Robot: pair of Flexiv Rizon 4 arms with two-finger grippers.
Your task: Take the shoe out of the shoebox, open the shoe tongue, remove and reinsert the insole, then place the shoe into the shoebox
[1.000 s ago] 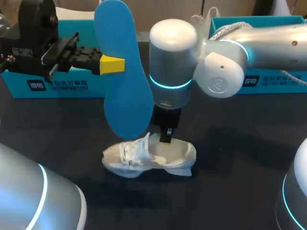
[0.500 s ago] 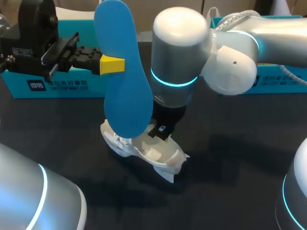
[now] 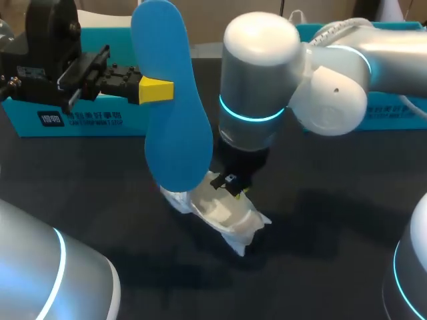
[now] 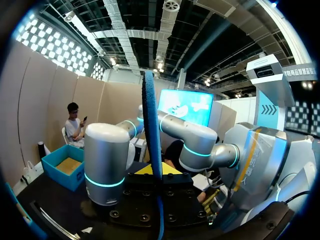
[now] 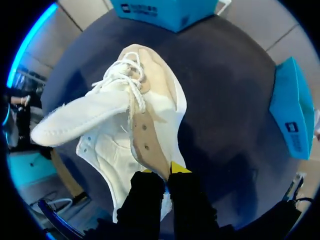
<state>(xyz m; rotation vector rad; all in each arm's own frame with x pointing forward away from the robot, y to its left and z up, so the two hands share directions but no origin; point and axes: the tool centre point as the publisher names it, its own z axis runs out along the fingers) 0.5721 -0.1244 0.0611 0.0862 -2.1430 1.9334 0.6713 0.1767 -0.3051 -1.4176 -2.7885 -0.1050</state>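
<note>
Step in hand: insole is out of the shoe, reinsertion not yet begun.

- Left gripper [image 3: 155,90] pinches the blue insole [image 3: 170,113] near its middle and holds it upright above the counter [image 3: 320,253]. In the left wrist view the insole stands edge-on between the yellow tips.
- Right gripper [image 5: 164,172] is closed on the edge of the white shoe [image 5: 115,135], at the tan lining beside the laces. Both yellow tips touch it, one on each side.
- Shoe is below the insole's lower end, which hides part of it in the head view. It looks tilted; whether the sole rests on the counter I cannot tell.
- Blue box at back left [image 3: 73,117] and blue box at back right [image 3: 393,110] stand well apart from the shoe. Which one is to receive it, I cannot tell.

Next move, as I judge it: the right gripper steadies the shoe with its mouth facing up, and the left lowers the insole's broad toe end into the opening and slides it toward the toe. The tongue must stay clear of the path.
</note>
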